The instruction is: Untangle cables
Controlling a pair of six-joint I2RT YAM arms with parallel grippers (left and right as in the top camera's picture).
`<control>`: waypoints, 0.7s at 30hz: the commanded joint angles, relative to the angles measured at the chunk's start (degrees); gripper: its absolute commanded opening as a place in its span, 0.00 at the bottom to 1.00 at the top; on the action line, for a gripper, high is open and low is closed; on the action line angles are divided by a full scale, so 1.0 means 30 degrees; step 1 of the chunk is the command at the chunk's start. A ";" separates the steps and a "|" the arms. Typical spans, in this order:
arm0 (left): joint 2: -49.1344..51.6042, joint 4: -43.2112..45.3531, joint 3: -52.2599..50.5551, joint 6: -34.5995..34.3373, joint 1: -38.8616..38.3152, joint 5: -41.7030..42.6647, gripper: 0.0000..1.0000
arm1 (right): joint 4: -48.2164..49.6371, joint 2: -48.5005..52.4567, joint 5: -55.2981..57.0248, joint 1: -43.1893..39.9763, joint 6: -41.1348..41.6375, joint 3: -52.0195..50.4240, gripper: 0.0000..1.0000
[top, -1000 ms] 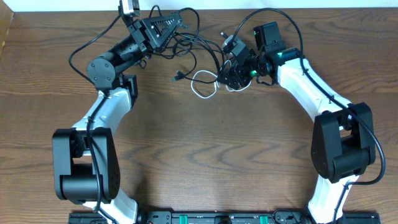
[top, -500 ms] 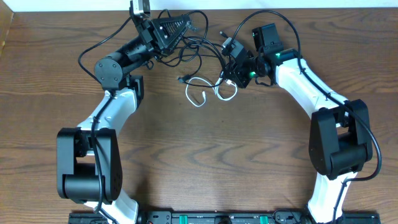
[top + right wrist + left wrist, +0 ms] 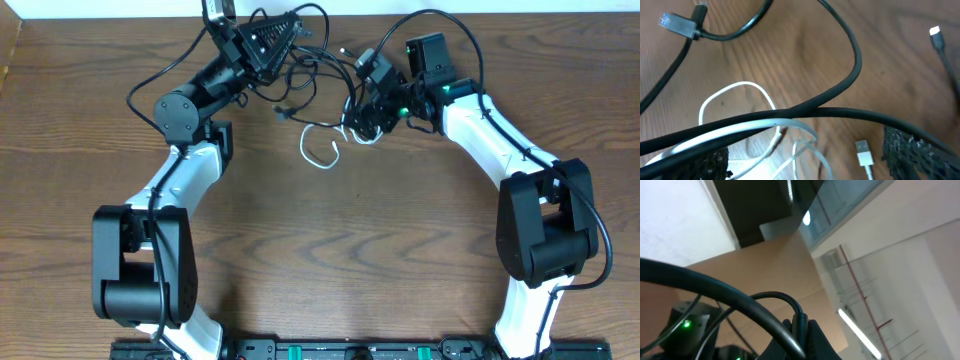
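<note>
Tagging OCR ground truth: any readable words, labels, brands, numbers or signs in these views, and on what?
No readable text in any view.
Thin black cables, short white cable and silver-tipped white plug: no markings visible.
Black rail at the table's near edge: only green spots; any print is too small to read.

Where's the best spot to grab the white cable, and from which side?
Take the white cable at its open loop, coming straight down from above. The loop's outer curve hangs above the bare table, clear of the black cables; farther right a black cable crosses over it.
</note>
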 commanded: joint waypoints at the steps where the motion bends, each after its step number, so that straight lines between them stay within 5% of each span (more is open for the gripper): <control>1: -0.0634 0.0255 0.0211 -0.0466 -0.0525 -0.1814 0.08 | 0.0517 0.0131 -0.1683 -0.0036 0.1129 -0.0044 0.91; 10: -0.0634 0.0277 0.0211 -0.0619 -0.1348 -0.2674 0.08 | 0.0576 0.0131 -0.2331 -0.0015 0.1122 -0.0044 0.45; 14: -0.0634 0.0262 0.0211 -0.0619 -0.1399 -0.2565 0.08 | 0.0546 0.0131 -0.2331 -0.0270 0.1129 -0.0044 0.02; 21: -0.0634 0.0248 0.0211 -0.0590 -0.1348 -0.2390 0.08 | 0.0219 0.0131 -0.2317 -0.1341 0.1800 -0.0044 0.01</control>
